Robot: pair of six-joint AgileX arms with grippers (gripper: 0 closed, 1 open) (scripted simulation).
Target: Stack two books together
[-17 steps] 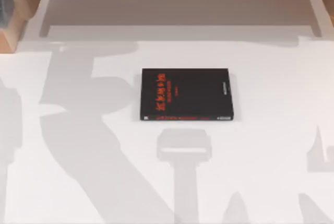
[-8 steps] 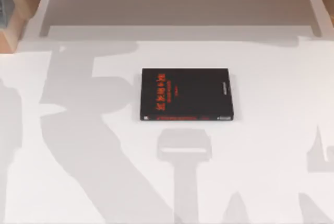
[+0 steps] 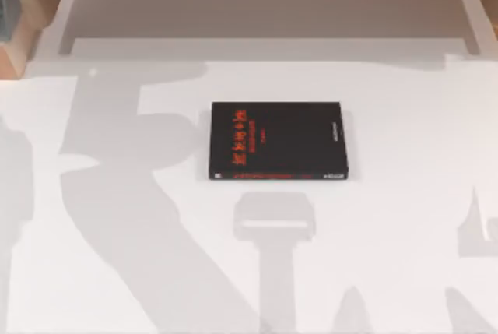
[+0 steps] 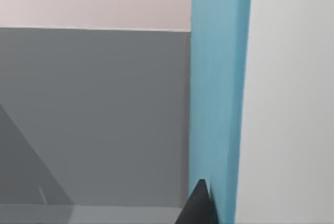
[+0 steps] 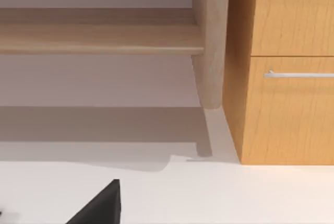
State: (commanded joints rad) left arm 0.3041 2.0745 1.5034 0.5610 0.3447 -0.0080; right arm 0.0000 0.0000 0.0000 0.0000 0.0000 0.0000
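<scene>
My left gripper's dark fingertip [image 4: 197,205] lies against the blue book [image 4: 219,93], apparently gripping it edge-on for carrying. The black book [image 3: 278,140] lies flat mid-table with nothing on it. Of my right gripper [image 5: 99,205] only a dark corner shows near the wooden cabinet [image 5: 284,78]; its opening I cannot tell.

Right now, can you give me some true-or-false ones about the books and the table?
1. The black book lies flat on the white table. True.
2. Its lettering is green. False: it is red.
3. A blue book lies on top of the black book. False: nothing rests on it; the blue book shows in the left wrist view.
4. A wooden drawer front with a metal handle shows in the right wrist view. True.
5. A hand grips the black book. False: none touches it.
</scene>
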